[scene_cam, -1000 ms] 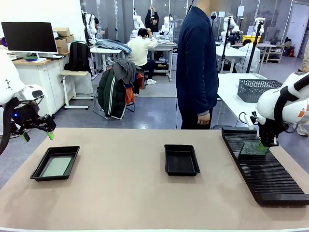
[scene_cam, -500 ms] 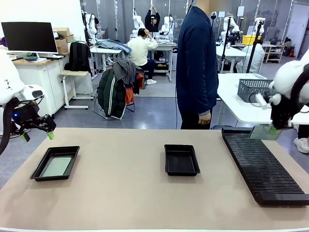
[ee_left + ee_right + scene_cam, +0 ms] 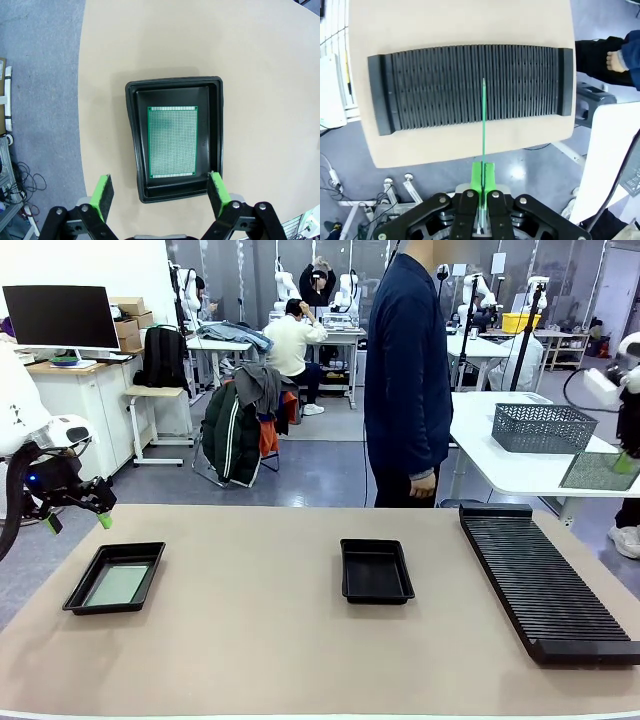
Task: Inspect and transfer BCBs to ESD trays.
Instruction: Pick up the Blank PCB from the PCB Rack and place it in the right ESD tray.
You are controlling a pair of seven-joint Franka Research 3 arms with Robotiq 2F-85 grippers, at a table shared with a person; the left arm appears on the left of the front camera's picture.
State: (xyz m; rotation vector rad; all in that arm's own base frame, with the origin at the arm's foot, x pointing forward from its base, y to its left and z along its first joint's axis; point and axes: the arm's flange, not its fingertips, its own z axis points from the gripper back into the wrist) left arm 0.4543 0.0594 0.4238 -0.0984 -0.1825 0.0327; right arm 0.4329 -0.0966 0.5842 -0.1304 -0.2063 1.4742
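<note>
**Front view.** Two shallow black rectangular plastic trays lie on the tan counter. The left tray sits near the counter's left end. The middle tray sits near the centre and shows a bare black floor. Two thin flat green rectangular circuit boards are visible. The tray board lies flat inside the left tray. The held board hangs tilted in the air at the picture's right edge, well clear of the one long black ribbed rack on the counter's right side. One grey mesh basket stands on a white table behind the rack. One person in a dark blue jacket stands at the far side of the counter. The left arm enters from the left edge. Its left pincer is raised beyond the left tray with its green pads spread apart. The right pincer pinches the held board by its right end.

**Left wrist view.** The left pincer looks straight down on the left tray, its two pads wide apart and touching nothing. The tray board lies flat on the tray floor, apart from the walls.

**Right wrist view.** The right pincer has its pads pressed together on the held board, which is seen edge-on as a thin green line. The rack lies far below on the counter. One hand of the person shows at the right edge.
</note>
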